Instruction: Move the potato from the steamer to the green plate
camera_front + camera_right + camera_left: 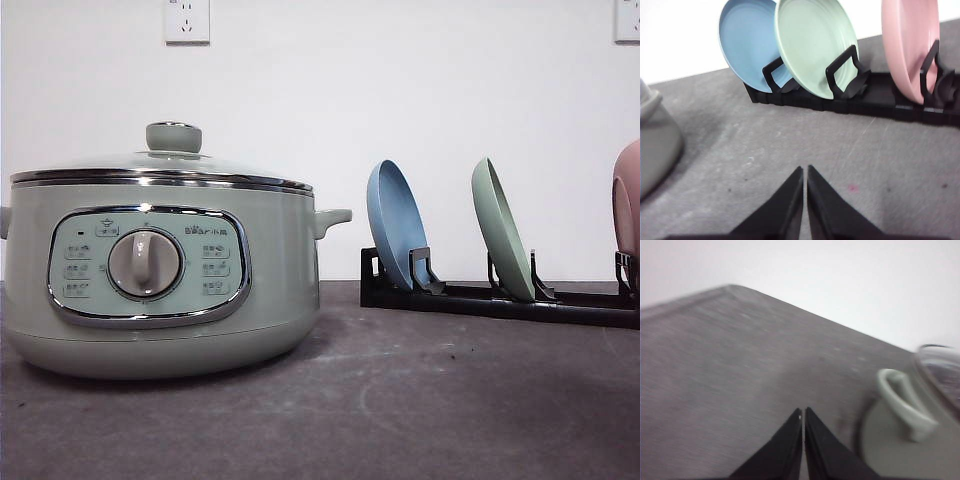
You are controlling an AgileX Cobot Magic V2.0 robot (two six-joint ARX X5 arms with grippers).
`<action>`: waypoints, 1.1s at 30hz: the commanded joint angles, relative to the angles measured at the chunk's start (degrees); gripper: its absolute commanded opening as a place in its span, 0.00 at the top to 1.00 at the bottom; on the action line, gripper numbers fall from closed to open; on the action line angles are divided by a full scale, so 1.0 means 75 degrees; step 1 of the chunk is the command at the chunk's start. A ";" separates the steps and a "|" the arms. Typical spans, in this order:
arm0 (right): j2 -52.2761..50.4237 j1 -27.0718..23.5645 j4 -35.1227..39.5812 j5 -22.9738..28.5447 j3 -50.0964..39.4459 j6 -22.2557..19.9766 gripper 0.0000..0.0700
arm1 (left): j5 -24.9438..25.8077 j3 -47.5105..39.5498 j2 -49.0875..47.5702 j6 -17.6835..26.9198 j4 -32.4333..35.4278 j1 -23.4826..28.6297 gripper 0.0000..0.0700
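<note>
The pale sage-green steamer [155,275] stands at the left of the table with its glass lid and green knob [173,136] on; the potato is hidden. The green plate [502,230] stands on edge in a black rack [500,300] at the right, also seen as the green plate [812,45] in the right wrist view. My left gripper [803,413] is shut and empty over bare table beside the steamer's side handle [902,402]. A stretch of table separates my right gripper [805,170], shut and empty, from the rack [875,97].
A blue plate [395,225] and a pink plate [627,205] stand upright in the same rack, either side of the green one. Grey table surface stretches between the steamer and the rack. A white wall with sockets [187,20] lies behind.
</note>
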 commanded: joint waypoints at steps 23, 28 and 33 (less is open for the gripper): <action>0.2138 -0.0009 -0.1264 -0.0109 0.4578 -0.0258 1.00 | 0.2470 0.4464 0.2120 0.0334 -0.2551 0.0012 1.00; 0.3147 -0.0009 -0.2557 -0.0611 0.5861 -0.0986 1.00 | 0.3175 0.5430 0.3000 0.0969 -0.3261 0.0012 1.00; 0.4073 0.0000 -0.3747 -0.1073 0.6882 -0.1689 1.00 | 0.3955 0.6331 0.3869 0.1601 -0.4150 -0.0023 1.00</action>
